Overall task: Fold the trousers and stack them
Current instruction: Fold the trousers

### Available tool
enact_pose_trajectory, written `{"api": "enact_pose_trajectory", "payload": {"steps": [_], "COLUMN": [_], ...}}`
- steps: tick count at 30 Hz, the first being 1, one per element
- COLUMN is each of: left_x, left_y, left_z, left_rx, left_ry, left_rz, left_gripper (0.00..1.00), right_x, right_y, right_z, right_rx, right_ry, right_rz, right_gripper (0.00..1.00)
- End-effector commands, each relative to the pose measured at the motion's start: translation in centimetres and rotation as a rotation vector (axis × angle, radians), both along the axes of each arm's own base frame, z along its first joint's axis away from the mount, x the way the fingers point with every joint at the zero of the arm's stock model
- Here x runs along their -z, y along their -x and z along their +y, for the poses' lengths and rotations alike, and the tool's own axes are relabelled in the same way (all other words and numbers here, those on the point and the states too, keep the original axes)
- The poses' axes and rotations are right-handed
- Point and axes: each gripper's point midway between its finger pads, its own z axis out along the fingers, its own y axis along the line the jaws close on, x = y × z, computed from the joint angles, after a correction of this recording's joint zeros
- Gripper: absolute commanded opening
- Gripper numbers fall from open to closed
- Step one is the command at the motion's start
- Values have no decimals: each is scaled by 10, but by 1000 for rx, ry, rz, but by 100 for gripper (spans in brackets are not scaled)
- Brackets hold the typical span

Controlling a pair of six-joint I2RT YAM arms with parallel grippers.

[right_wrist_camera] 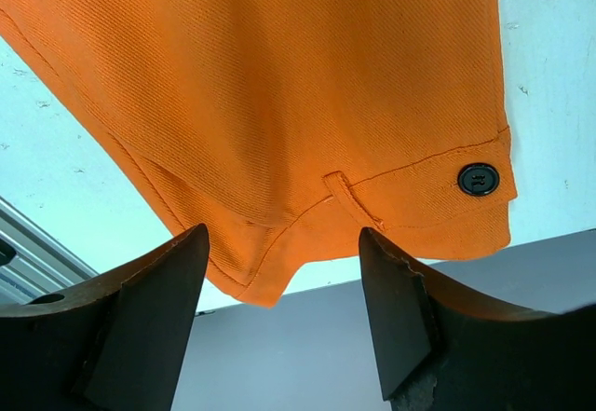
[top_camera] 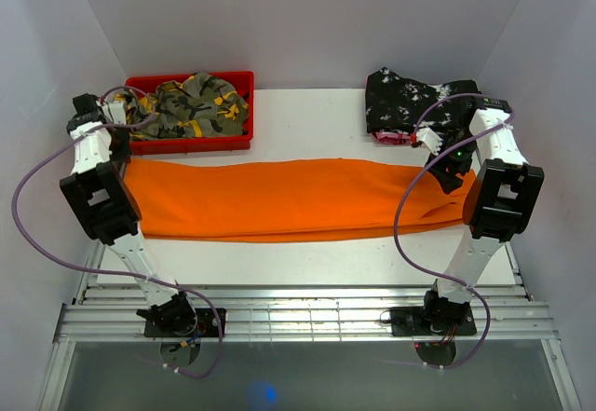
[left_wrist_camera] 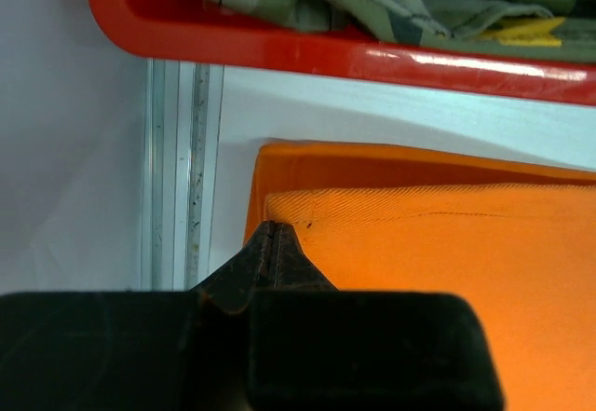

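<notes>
A red bin [top_camera: 191,141] holding a camouflage garment [top_camera: 191,103] sits at the back left, just behind the trousers [top_camera: 298,198]. A black speckled garment [top_camera: 400,99] lies at the back right, beside the right arm's wrist. The trousers lie flat in a long band across the white surface [top_camera: 298,262], nothing on top of them. The left arm bends low over their left end, and the left gripper [left_wrist_camera: 275,234] is closed on the corner of the top layer. The right gripper [right_wrist_camera: 282,234] hangs with its jaws wide apart over the waistband end, near a black button [right_wrist_camera: 478,179]. Pale walls [top_camera: 307,20] enclose the surface, and metal rails [top_camera: 307,313] run along its near edge.
</notes>
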Motion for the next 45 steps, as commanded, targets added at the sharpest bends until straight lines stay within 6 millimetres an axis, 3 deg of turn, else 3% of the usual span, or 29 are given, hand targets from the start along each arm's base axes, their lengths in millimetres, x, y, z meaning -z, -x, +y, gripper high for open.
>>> {"api": "enact_pose_trajectory", "payload": {"steps": [1, 4, 7, 8, 11, 12, 14, 17, 19, 22, 23, 25, 26, 28, 29, 31, 32, 33, 34, 35, 37, 38, 41, 45], "left_x": [2, 27, 42, 43, 29, 21, -12, -52, -60, -77, -80, -90, -91, -92, -92, -82, -75, -62, -62, -57, -38, -32, -10, 17], "left_y": [-13, -14, -12, -11, -12, -13, -10, -4, 5, 11, 21, 23, 35, 44, 60, 65, 80, 84, 82, 96, 102, 118, 141, 153], "left_z": [8, 10, 17, 17, 12, 10, -1, -48, -95, -173, -215, -265, -320, -368, -411, -453, -485, -500, -519, -543, -568, -586, -609, -614], "left_rx": [3, -2, -18, -20, 4, 19, 88, 240, 377, 618, 718, 862, 1002, 1125, 1229, 1277, 1340, 1357, 1361, 1410, 1447, 1493, 1550, 1563], "left_ry": [-37, -32, -59, -64, -54, -54, -50, 55, 186, 249, 259, 275, 298, 314, 343, 334, 311, 305, 302, 305, 302, 313, 322, 281], "left_rz": [-3, 39, 64, 68, 40, 21, -34, -130, -149, -227, -241, -306, -303, -325, -324, -342, -331, -315, -354, -355, -328, -310, -262, -218], "left_gripper": [0, 0, 11, 26, 49, 69, 79, 81, 77, 74, 73, 72, 72, 72, 72, 72, 71, 70, 69, 68, 66, 64, 62, 62], "right_x": [-11, -11, -10, -10, -10, -10, -15, -19, -17, -11, -15, -10, -14, 1, 4, 12, 11, 10, 8, 4, -2, -8, -14, -9], "right_y": [-1, 0, 2, 3, 0, -2, -15, -28, -27, -17, -14, 0, 5, 28, 35, 40, 39, 38, 35, 27, 22, 15, 13, 26], "right_z": [-3, -3, -2, -2, -3, -3, 2, 17, 30, 49, 56, 62, 61, 59, 51, 41, 40, 37, 28, 24, 7, 1, -24, -40], "right_rx": [-9, -7, -7, -6, 11, 33, 65, 139, 156, 148, 123, 93, 49, 17, 8, 64, 84, 131, 182, 223, 359, 400, 560, 680], "right_ry": [12, 13, 10, 9, 8, 4, -29, -106, -138, -207, -246, -269, -266, -246, -200, -190, -208, -215, -218, -230, -250, -266, -276, -251], "right_rz": [-19, -17, -13, -12, -15, -15, -41, -55, -38, 0, -14, 9, -12, 45, 55, 65, 57, 58, 47, 34, 29, 24, 32, 66], "right_gripper": [72, 73, 73, 73, 74, 73, 73, 71, 68, 63, 62, 57, 55, 52, 51, 50, 50, 50, 51, 52, 57, 58, 61, 66]}}
